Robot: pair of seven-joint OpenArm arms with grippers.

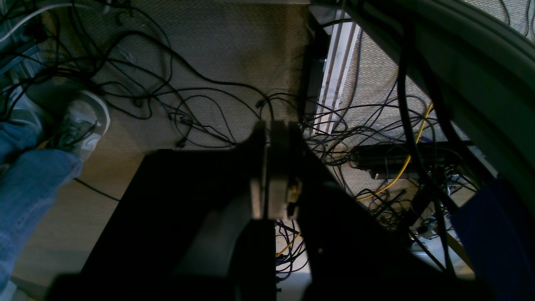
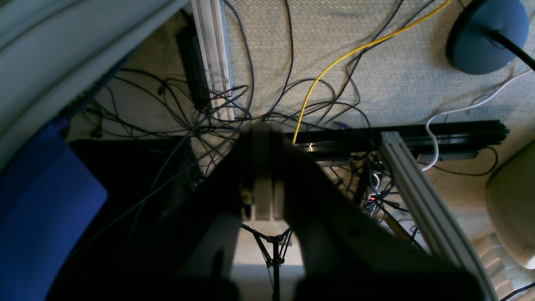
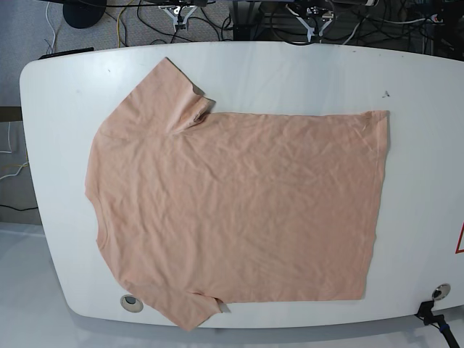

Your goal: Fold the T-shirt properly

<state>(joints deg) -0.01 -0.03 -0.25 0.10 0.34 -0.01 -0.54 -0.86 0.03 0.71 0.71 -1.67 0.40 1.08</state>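
The peach T-shirt (image 3: pixel 239 203) lies spread flat, plain side up, on the white table (image 3: pixel 420 145). Its neck points left, its sleeves point to the table's far and front edges, and its hem points right. The upper sleeve's (image 3: pixel 163 90) edge is slightly folded over, and the lower sleeve (image 3: pixel 185 308) reaches the table's front edge. Both grippers hang beyond the table's far edge, off the shirt. My left gripper (image 1: pixel 267 127) is shut and empty over the floor; it also shows in the base view (image 3: pixel 317 18). My right gripper (image 2: pixel 263 129) is shut and empty; it also shows in the base view (image 3: pixel 179 13).
Tangled cables (image 1: pixel 200 108) and a yellow cable (image 2: pixel 334 62) cover the carpet below the grippers. A person's jeans leg and sneaker (image 1: pixel 81 125) are at the left. Aluminium frame bars (image 2: pixel 418 196) and a dark round stand base (image 2: pixel 485 33) are nearby. The table has two holes (image 3: pixel 130 301) near its front edge.
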